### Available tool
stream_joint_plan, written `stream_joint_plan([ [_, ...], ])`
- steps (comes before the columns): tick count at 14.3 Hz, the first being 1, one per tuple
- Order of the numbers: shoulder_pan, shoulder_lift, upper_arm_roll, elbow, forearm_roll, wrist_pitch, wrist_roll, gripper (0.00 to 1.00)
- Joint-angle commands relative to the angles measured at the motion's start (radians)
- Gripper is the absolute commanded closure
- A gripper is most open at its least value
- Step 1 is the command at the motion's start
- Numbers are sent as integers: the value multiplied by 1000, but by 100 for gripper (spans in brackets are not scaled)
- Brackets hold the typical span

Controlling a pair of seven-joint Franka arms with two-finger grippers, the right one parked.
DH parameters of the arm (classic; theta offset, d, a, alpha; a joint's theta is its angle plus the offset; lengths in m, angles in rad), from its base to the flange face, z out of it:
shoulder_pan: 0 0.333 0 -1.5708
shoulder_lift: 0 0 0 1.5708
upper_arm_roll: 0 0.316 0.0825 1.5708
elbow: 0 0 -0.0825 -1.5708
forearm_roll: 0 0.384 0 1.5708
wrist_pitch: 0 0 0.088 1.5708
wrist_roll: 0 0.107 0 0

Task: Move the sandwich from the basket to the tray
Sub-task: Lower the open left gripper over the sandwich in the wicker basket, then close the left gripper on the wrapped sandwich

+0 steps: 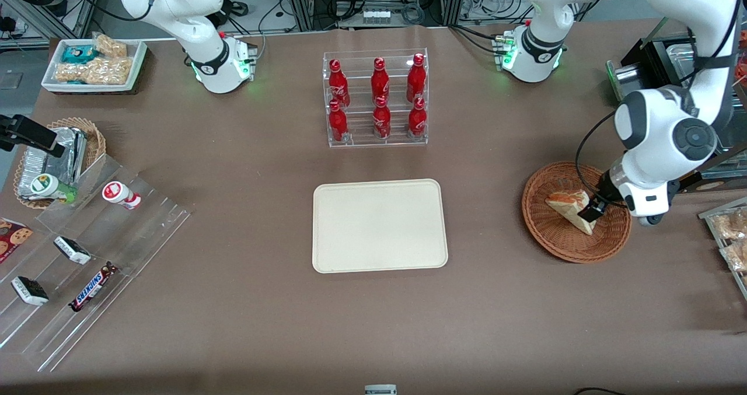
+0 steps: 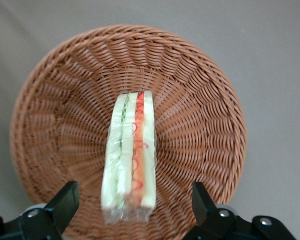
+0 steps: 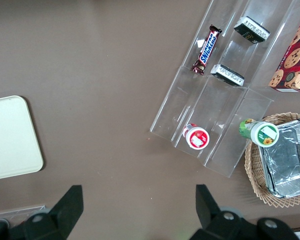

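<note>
One sandwich (image 2: 130, 155) lies in the basket (image 1: 607, 243) at the frame's right. The tray (image 1: 379, 226) at centre is bare. The gripper (image 2: 132, 207) hangs wide open over it, gripping nothing.

- The brown table (image 1: 245, 220) is carrying everything here.
- The tray (image 1: 379, 226) is lying flat near its middle.
- A clear rack of red bottles (image 1: 376, 98) is standing farther from the front camera than the tray.
- The basket (image 1: 575, 213) is resting toward the working arm's end, with the gripper (image 1: 590, 211) hovering over it, fingers spread wide.
- Stepped acrylic racks (image 1: 87, 255), a smaller wicker basket (image 1: 55, 160) and what is probably a white snack dish (image 1: 93, 65) are sitting toward the parked arm's end.
</note>
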Motion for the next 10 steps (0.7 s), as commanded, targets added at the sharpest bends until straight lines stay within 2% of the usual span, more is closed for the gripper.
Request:
stream_joint_plan([
  [1, 27, 25, -3, -58, -14, 110, -47, 0],
  [2, 27, 50, -3, -57, -14, 112, -68, 1],
  [3, 25, 59, -3, -57, -14, 111, -97, 26],
  [4, 22, 55, -5, -57, -14, 102, -127, 64],
  [5, 19, 49, -6, -51, -13, 82, -144, 87],
  [10, -18, 39, -39, 180, -14, -243, -132, 94],
])
